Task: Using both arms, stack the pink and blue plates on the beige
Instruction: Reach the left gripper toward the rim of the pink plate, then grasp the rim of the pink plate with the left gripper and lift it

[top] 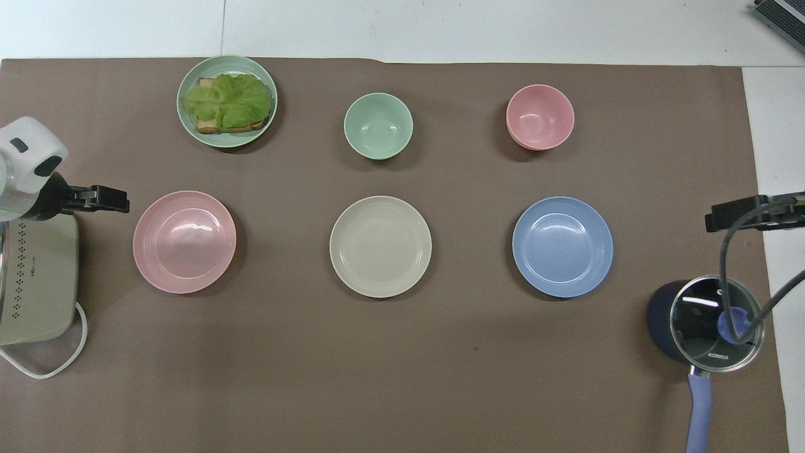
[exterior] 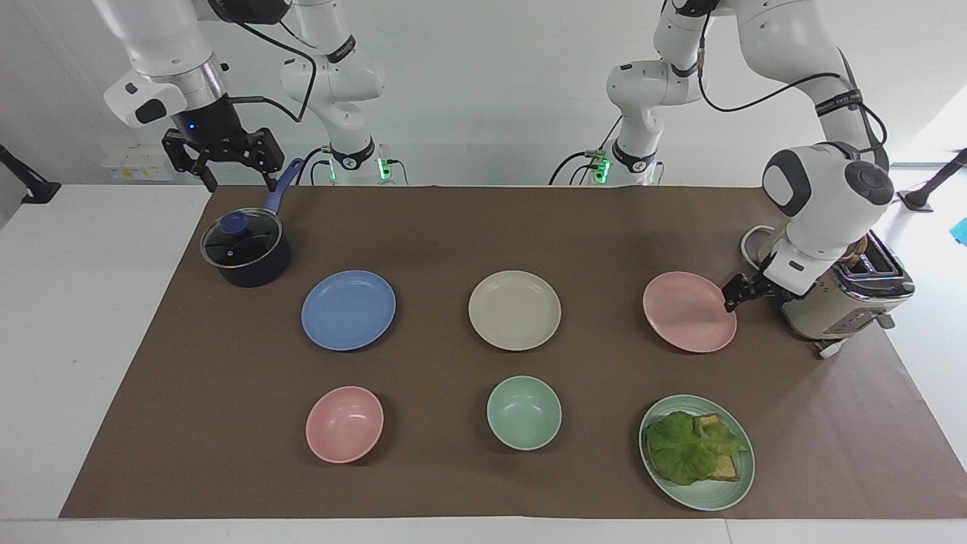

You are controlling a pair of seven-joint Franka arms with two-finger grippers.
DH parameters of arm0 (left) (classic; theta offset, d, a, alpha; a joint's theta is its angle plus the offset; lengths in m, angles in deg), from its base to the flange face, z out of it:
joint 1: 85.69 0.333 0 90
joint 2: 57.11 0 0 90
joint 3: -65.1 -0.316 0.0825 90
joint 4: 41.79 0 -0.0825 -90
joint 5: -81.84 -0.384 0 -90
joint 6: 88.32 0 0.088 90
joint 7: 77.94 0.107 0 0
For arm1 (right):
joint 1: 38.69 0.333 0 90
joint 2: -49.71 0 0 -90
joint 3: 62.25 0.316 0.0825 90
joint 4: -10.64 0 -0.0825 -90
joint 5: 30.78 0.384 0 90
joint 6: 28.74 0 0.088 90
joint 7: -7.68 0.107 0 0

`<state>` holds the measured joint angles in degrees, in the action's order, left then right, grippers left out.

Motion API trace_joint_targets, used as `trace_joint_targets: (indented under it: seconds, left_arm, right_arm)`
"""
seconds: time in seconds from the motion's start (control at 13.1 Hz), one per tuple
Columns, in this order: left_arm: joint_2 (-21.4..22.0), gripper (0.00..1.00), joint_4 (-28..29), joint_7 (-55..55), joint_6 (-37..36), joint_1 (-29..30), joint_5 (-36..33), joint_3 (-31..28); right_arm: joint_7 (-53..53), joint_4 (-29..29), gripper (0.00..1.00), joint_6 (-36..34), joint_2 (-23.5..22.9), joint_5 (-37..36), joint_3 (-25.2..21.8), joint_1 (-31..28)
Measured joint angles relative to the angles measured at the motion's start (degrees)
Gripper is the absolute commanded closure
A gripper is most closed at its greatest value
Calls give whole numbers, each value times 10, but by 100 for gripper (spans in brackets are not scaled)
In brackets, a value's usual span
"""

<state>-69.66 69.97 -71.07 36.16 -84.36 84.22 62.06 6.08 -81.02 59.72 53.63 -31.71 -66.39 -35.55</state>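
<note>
The left gripper (exterior: 744, 291) hung low between the toaster (exterior: 838, 302) and the pink plate (exterior: 689, 311), just beside the plate's rim at the left arm's end of the table, its fingers spread and holding nothing. The right gripper (exterior: 223, 160) waited in the air over the table edge by the lidded saucepan (exterior: 245, 252), also spread and empty. The beige plate (exterior: 514, 310) lay in the middle of the brown mat (exterior: 483, 227), with the blue plate (exterior: 348, 310) beside it toward the right arm's end. All three plates lay apart, none stacked. Farther from the robots sat a pink bowl (exterior: 344, 424), a green bowl (exterior: 523, 412) and a green plate with lettuce and toast (exterior: 696, 451).
</note>
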Motion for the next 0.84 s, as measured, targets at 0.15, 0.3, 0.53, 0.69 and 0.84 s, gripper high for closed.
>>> trace_joint_targets:
  seconds: [0.15, 0.3, 0.53, 0.69, 0.84]
  left_arm:
    - [-16, 0, 2, 0, 9, 6, 0, 0]
    - [-16, 0, 12, -1, 9, 13, 0, 0]
    - [-15, 0, 36, -6, 9, 14, 0, 1]
    - [-11, 44, 53, -10, 9, 14, 0, 3]
    - [-5, 88, 62, -29, 9, 14, 0, 3]
  right_arm:
    - [0, 0, 0, 0, 0, 0, 0, 0]
    - [0, 0, 0, 0, 0, 0, 0, 0]
    - [0, 0, 0, 0, 0, 0, 0, 0]
    - [0, 0, 0, 0, 0, 0, 0, 0]
    - [0, 0, 0, 0, 0, 0, 0, 0]
